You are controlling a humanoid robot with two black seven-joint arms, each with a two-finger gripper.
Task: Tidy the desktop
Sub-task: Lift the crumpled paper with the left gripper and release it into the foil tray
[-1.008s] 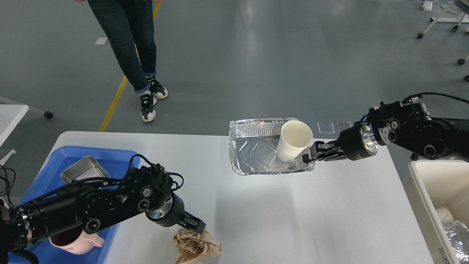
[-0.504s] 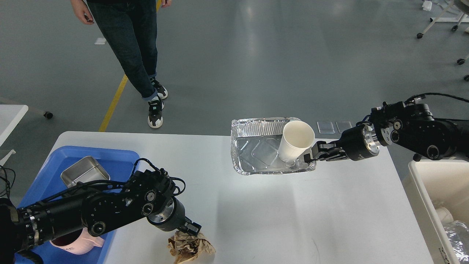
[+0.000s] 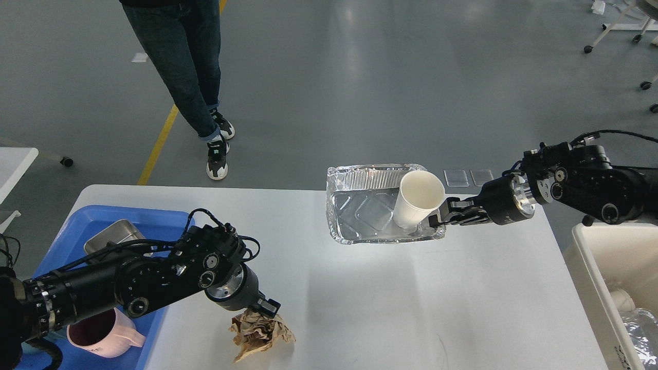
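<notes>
One white bench (image 3: 360, 308), rounded corners, on grey floor, fills centre. Left: blue tray (image 3: 92, 226), pink cup (image 3: 100, 334) part hidden by arm. Left gripper (image 3: 264, 310) fingers clenched on crumpled paper (image 3: 259, 331). Right gripper (image 3: 437, 218) fingers grasp foil tray (image 3: 365, 213) w/ paper cup (image 3: 419, 198). White bin (image 3: 596, 257) cut off right.

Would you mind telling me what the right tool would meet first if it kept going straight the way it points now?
The right tool points left and is already at the foil tray rim; going on, it would likely meet the paper cup standing in the tray, though depth is unclear.
</notes>
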